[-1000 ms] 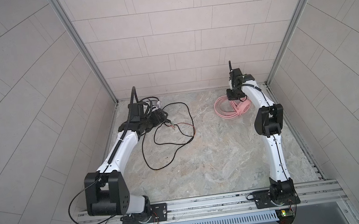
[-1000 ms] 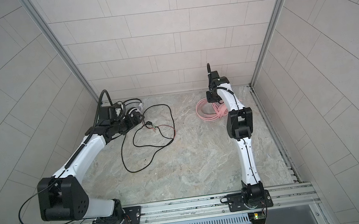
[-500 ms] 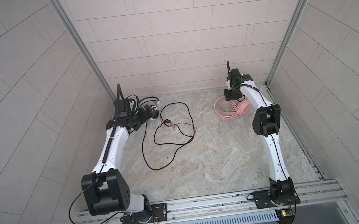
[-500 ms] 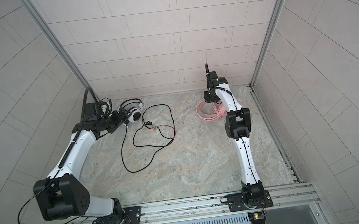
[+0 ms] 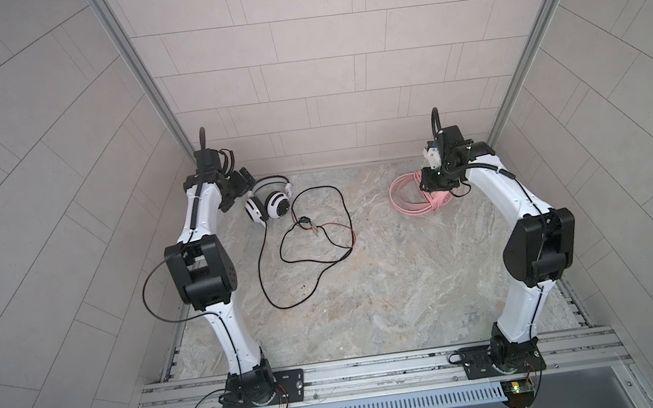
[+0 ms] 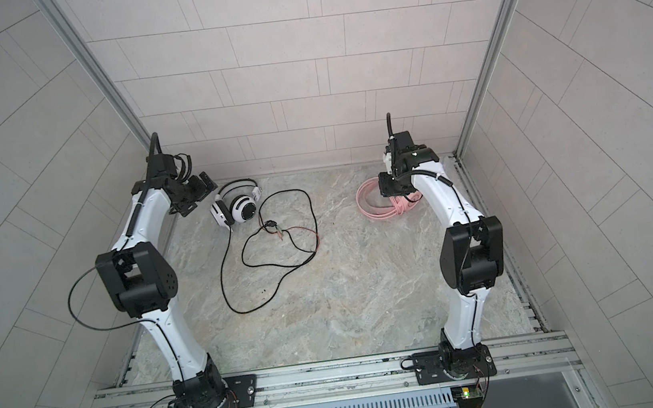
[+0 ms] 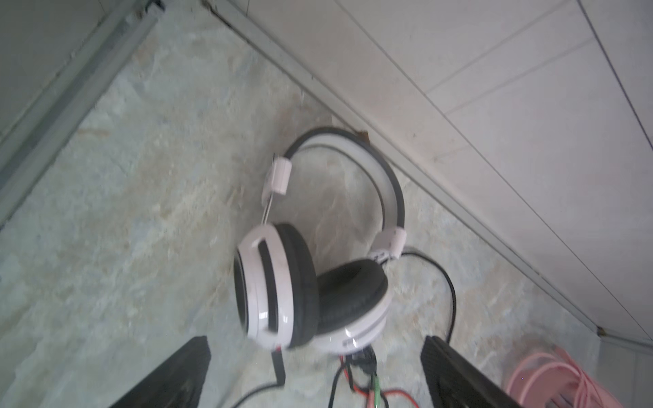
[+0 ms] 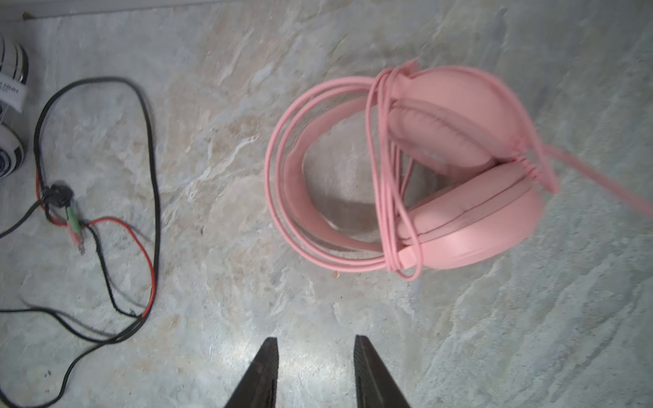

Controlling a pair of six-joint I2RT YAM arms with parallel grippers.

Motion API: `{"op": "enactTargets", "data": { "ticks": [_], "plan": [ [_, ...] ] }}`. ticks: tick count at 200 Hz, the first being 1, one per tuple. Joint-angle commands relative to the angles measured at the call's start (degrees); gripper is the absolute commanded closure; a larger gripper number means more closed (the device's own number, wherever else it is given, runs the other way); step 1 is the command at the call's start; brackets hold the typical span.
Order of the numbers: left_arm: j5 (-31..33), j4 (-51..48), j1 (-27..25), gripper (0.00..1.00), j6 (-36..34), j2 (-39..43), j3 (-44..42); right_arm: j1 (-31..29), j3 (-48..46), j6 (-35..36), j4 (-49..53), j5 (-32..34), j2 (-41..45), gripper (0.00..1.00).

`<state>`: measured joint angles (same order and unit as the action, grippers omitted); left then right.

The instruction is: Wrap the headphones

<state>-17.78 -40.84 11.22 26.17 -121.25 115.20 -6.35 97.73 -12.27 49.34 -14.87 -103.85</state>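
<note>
Left gripper (image 5: 245, 179) backed off white headset (image 5: 269, 204), jaws spread wide, right gripper (image 8: 314, 341) parted, empty, near wrapped pink headset (image 8: 459, 169)

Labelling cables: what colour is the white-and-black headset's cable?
Black cable; shows best in the right wrist view.

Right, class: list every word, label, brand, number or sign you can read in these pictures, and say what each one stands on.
Nothing here can be read as text.
White tag on the white-and-black headphones: dark print in the right wrist view, too blurred to read.
Pink headphones: no print visible.
</note>
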Motion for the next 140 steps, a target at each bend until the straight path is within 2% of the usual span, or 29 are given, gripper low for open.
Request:
{"op": "enactTargets", "data": {
  "ticks": [1,27,42,58,78,87,131,140],
  "plan": [
    [1.2,-5.4,0.2,0.0,-2.9,-6.4,9.3,-3.3,-7.1,-0.6,-6.5,-3.9,6.7,0.63],
    [0.0,-10.9,0.7,0.0,-3.2,-16.0,22.2,-7.8,-15.4,-1.5,-12.7,-3.9,13.9,0.62],
    [-1.6,-12.4,0.7,0.04,-4.2,-18.9,26.9,-9.9,-19.2,-2.5,-15.8,-4.0,16.9,0.62],
    [-2.3,-10.0,0.7,0.09,-4.3,-19.0,25.8,-11.2,-21.3,-3.4,-17.1,-4.4,18.5,0.61],
    [-3.5,-5.0,0.5,0.23,-4.0,-18.4,21.8,-12.6,-22.2,-3.4,-16.8,-4.2,18.7,0.61],
    [-5.1,-4.1,0.5,0.23,-4.0,-19.0,21.3,-13.0,-22.0,-2.9,-15.8,-4.2,18.5,0.61],
    [-3.9,-5.7,0.5,0.26,-5.1,-25.7,24.8,-13.4,-22.7,-2.2,-13.3,-3.6,20.7,0.61],
    [-4.6,-5.8,0.5,0.36,-6.2,-27.1,25.8,-13.4,-23.5,-2.0,-13.2,-3.0,21.7,0.6]
  ]
}}
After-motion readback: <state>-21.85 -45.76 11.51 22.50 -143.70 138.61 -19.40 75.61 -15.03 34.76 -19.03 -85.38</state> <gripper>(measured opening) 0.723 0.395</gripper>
